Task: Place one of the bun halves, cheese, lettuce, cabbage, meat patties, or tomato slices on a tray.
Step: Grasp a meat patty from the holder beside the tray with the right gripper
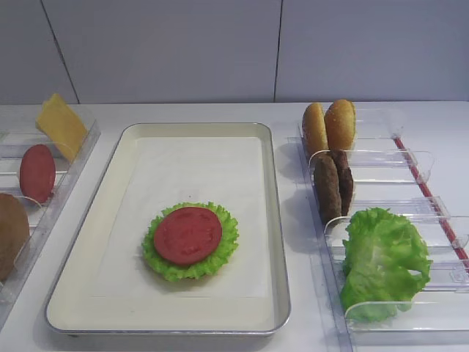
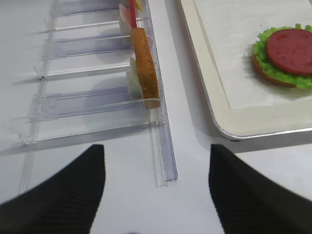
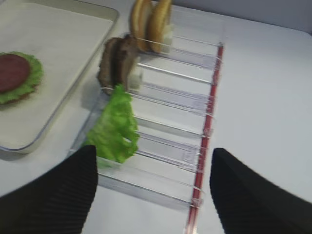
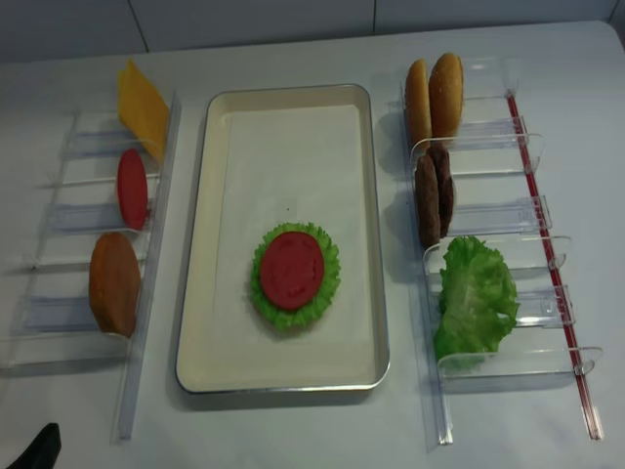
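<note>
Nearest the right wrist camera, the right gripper (image 3: 153,195) hangs with its 2 dark fingers spread wide and nothing between them, above the near end of the right clear rack (image 3: 195,146). The left gripper (image 2: 156,195) is likewise spread and empty, over bare table beside the left clear rack (image 2: 97,105).

Next out, loose lettuce (image 1: 385,264) stands in the right rack, and a bun half (image 4: 115,283) stands in the left rack.

On the tray (image 1: 275,220), a tomato slice (image 1: 187,235) lies on a lettuce leaf (image 1: 223,253) with a bun edge showing underneath.

Farther back, 2 meat patties (image 1: 333,183) stand upright, then 2 bun halves (image 1: 330,126). On the left, another tomato slice (image 1: 37,172) stands, and the cheese (image 1: 61,125) leans farthest away.
</note>
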Action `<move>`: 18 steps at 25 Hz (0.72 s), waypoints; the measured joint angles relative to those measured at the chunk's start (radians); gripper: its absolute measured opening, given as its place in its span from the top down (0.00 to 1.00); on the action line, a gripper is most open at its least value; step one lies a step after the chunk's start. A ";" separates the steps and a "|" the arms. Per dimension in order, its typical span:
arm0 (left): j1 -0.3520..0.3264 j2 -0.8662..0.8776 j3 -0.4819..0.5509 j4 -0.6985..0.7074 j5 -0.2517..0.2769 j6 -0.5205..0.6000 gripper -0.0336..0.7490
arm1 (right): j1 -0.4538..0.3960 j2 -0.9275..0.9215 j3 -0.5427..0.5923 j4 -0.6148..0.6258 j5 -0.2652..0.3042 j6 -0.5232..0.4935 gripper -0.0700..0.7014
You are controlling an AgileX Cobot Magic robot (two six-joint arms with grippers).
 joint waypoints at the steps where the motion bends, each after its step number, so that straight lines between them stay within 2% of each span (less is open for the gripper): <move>1: 0.000 0.000 0.000 0.000 0.000 0.000 0.41 | 0.000 0.037 -0.015 0.038 -0.004 -0.022 0.25; 5: 0.000 0.000 0.000 0.000 0.000 0.000 0.41 | 0.000 0.189 -0.064 0.204 -0.015 -0.115 0.25; 10: 0.000 0.000 0.000 0.000 0.000 0.000 0.41 | 0.000 0.368 -0.092 0.426 -0.031 -0.280 0.25; 18: 0.000 0.000 0.000 0.000 0.000 0.000 0.41 | 0.000 0.591 -0.094 0.628 -0.084 -0.467 0.25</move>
